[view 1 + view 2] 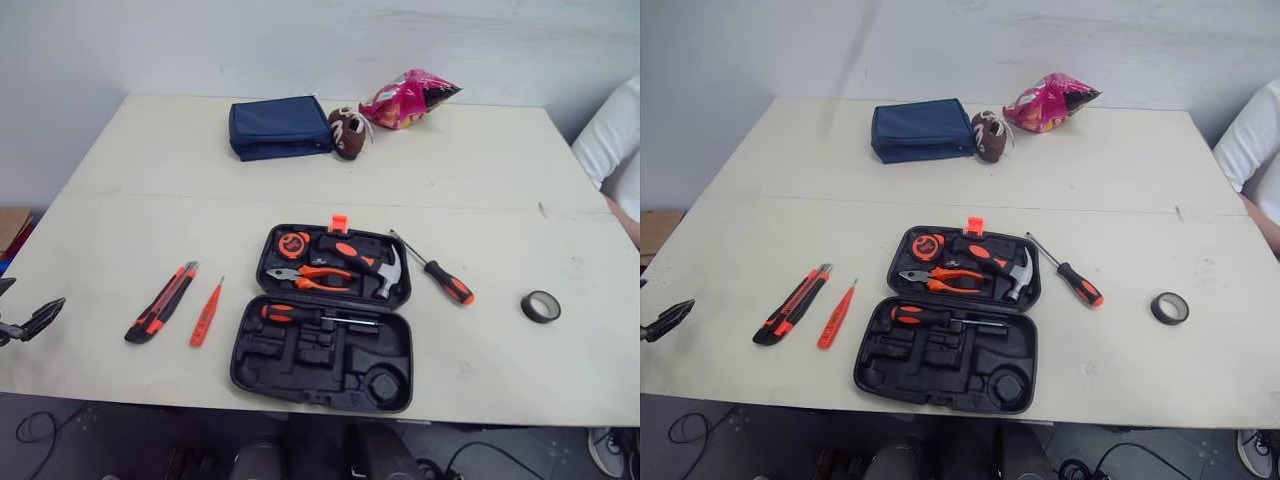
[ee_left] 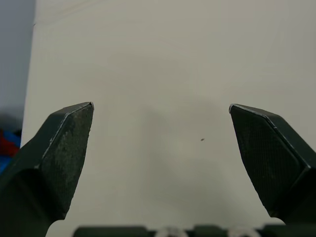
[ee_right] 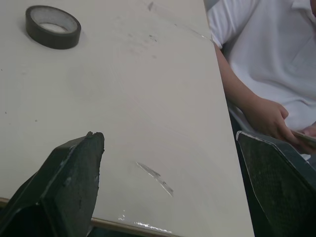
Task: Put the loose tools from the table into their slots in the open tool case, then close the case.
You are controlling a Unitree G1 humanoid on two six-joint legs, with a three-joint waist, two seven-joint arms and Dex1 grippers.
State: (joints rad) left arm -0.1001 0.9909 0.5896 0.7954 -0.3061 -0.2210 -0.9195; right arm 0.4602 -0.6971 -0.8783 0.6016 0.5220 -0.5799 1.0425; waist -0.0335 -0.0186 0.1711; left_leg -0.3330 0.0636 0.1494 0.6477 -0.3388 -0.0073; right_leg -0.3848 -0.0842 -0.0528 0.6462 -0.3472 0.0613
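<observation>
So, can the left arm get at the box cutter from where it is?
Probably yes: the left gripper is open at the table's left edge, with only bare table between it and the box cutter.

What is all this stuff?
table: one, cream
tool case: one, black, centre
tape measure, pliers, hammer, screwdriver: one each, orange-black, in case
utility knife: one, orange-black, left of case
tester pen: one, orange, beside knife
loose screwdriver: one, orange-black, right of case
tape roll: one, black, far right
pouch: one, navy, back
small shoe: one, brown, beside pouch
snack bag: one, pink, back
person: one, white shirt, right
left gripper: black, open, left edge
right gripper: black, open, right edge
</observation>
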